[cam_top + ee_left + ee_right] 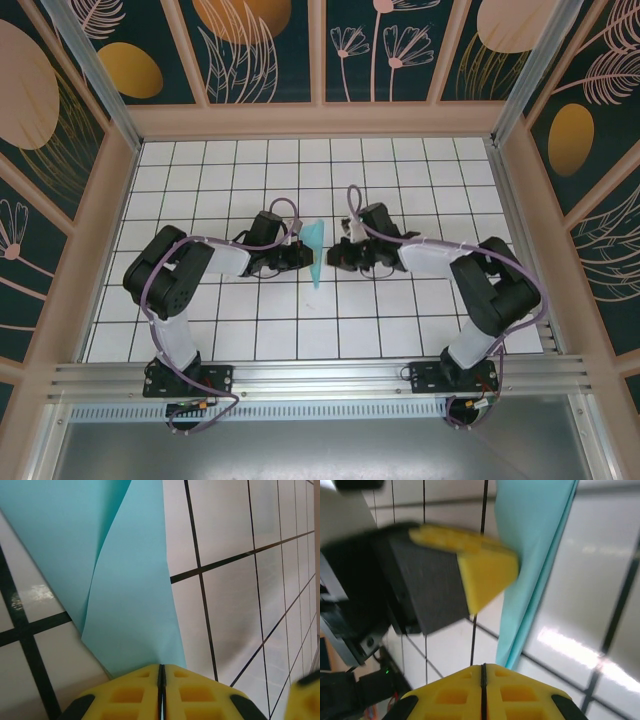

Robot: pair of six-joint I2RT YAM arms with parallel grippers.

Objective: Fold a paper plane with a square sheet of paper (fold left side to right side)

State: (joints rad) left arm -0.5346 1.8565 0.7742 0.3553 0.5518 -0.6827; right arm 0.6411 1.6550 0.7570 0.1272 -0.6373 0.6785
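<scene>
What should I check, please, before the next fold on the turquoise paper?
1. Jaws of the left pincer closed: ok.
2. Jaws of the right pincer closed: ok.
3. The paper lies between both pincers: ok.
4. The left pincer actually grips the paper: cannot tell; the paper reaches its fingertips.
5. The paper lies flat on the table: not ok; one layer bows upward.
</scene>
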